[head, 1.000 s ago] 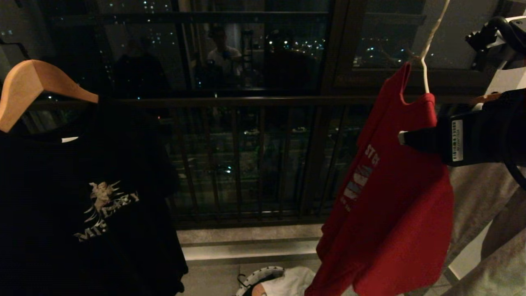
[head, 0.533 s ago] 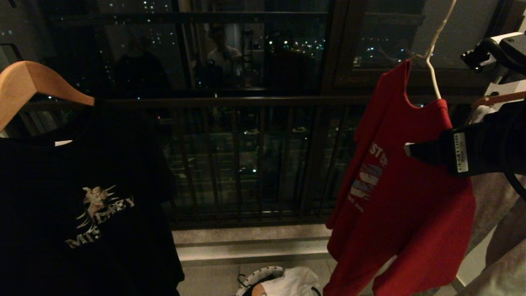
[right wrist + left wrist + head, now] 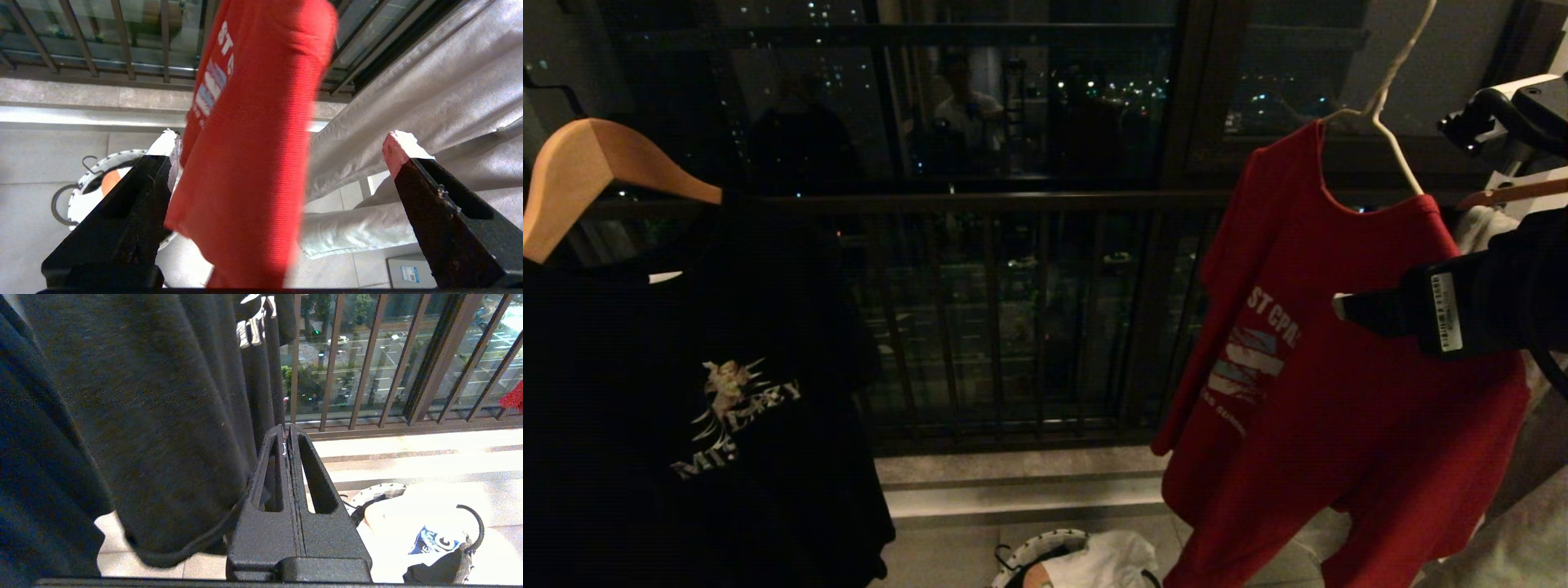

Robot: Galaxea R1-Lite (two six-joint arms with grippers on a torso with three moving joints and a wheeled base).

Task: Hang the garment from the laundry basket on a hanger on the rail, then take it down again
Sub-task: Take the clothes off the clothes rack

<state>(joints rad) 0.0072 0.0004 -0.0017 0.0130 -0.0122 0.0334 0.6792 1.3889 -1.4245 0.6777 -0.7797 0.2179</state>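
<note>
Floor [image 3: 947, 563]: pale grey tiles, with a raised stone step running along the foot of the dark balcony railing [image 3: 1013, 327].
Laundry basket [image 3: 1033, 551]: stands on the tiles near the step; small and round, white woven rim, black loop handles.
Basket contents: a white T-shirt [image 3: 1111, 563] heaped inside, spilling above the rim; its blue graphic shows in the left wrist view.

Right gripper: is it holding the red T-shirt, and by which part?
Nothing is held. The right gripper is open with the red T-shirt hanging loose between its fingers; the left gripper is shut, empty.
</note>
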